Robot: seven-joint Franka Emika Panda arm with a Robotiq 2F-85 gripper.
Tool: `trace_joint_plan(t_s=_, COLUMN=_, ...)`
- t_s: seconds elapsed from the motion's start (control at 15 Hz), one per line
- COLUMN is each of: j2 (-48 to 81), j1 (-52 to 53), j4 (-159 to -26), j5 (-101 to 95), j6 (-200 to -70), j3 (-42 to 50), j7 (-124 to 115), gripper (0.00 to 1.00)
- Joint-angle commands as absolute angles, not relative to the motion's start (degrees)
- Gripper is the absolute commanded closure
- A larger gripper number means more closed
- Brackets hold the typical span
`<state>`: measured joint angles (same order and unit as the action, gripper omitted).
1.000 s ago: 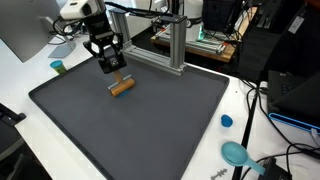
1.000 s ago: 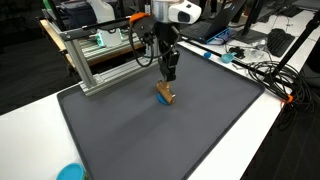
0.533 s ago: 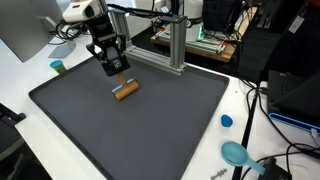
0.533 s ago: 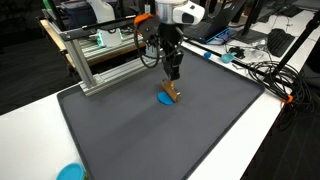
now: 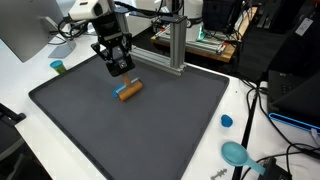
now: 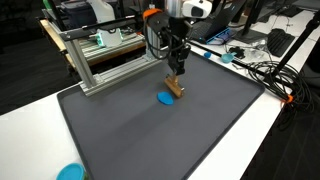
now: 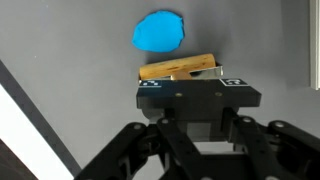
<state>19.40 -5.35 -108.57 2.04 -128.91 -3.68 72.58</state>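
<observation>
The wooden roller (image 7: 180, 68) is seen in the wrist view pressed right against the tips of the gripper (image 7: 195, 86). Its long axis is laid across the view, from side to side, with one end raised a little. The fingers are drawn in narrow and are judged to be closed on the roller's handle, though the contact itself is hidden by the gripper body.

In an exterior view the roller (image 6: 175, 88) is found straight under the gripper (image 6: 176, 76), tilted, at or just above the dark mat (image 6: 120, 130). Whether its lower end is touching the mat cannot be told.

A blue disc (image 7: 160, 32) is seen just beyond the roller, on the side away from the fingers. It is laid flat on the mat and is not gripped. In an exterior view the disc (image 6: 166, 98) is just beside the roller's lower end.

A metal frame (image 6: 100, 70) is set along the mat's far edge, well apart from the roller.
</observation>
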Motion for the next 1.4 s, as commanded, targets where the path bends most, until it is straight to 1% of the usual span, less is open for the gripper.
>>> trace_joint_plan(t_s=0.0, j2=12.07, j1=-0.05, j4=-112.16, j5=-9.16, j6=-125.76, j3=-2.00, j7=62.08, gripper=0.79)
trace_joint_plan(t_s=0.27, j2=15.37, j1=5.01, j4=-104.60, j5=-21.24, j6=-119.04, j3=-3.18, j7=49.08, gripper=0.79)
trace_joint_plan(t_s=0.47, j2=19.92, j1=6.72, j4=-98.98, j5=-24.67, j6=-113.66, j3=-3.39, j7=43.87, gripper=0.79)
trace_joint_plan(t_s=0.67, j2=24.68, j1=6.32, j4=-93.18, j5=-24.06, j6=-108.94, j3=-3.42, j7=43.63, gripper=0.79)
trace_joint_plan(t_s=1.07, j2=32.95, j1=4.82, j4=-84.49, j5=-22.92, j6=-108.15, j3=-2.88, j7=44.10, gripper=0.79)
trace_joint_plan(t_s=1.33, j2=34.93, j1=4.31, j4=-83.73, j5=-22.59, j6=-106.81, j3=-2.60, j7=43.95, gripper=0.79)
